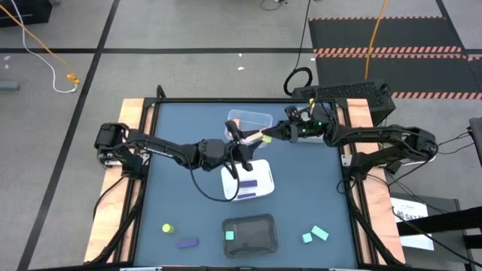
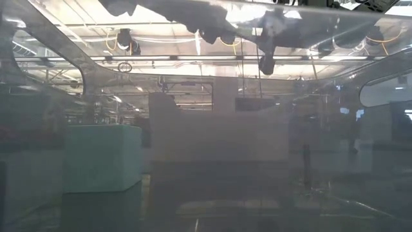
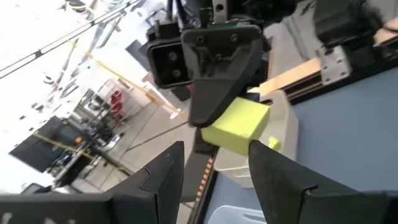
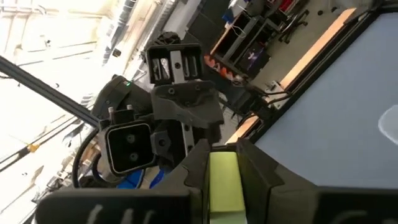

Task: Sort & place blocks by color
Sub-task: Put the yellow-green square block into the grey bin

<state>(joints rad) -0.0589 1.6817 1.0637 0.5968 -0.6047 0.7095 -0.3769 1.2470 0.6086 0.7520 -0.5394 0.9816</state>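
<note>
Blocks of several colours lie scattered on the table [image 1: 301,203], but the one in play is a yellow-green block [image 1: 265,138] held in mid-air over the clear tray [image 1: 260,119], between the two grippers. In the high view the right gripper [image 1: 273,135] reaches in from the right and the left gripper [image 1: 242,139] meets it from the left, both arms stretched nearly level toward each other; a handover looks under way. The low view is too hazy to place the piece. In the left wrist view the block sits pinched in the other arm's closed fingers, while this arm's own jaws stand parted just before it. In the right wrist view the block's long axis runs along the closed fingers.
</note>
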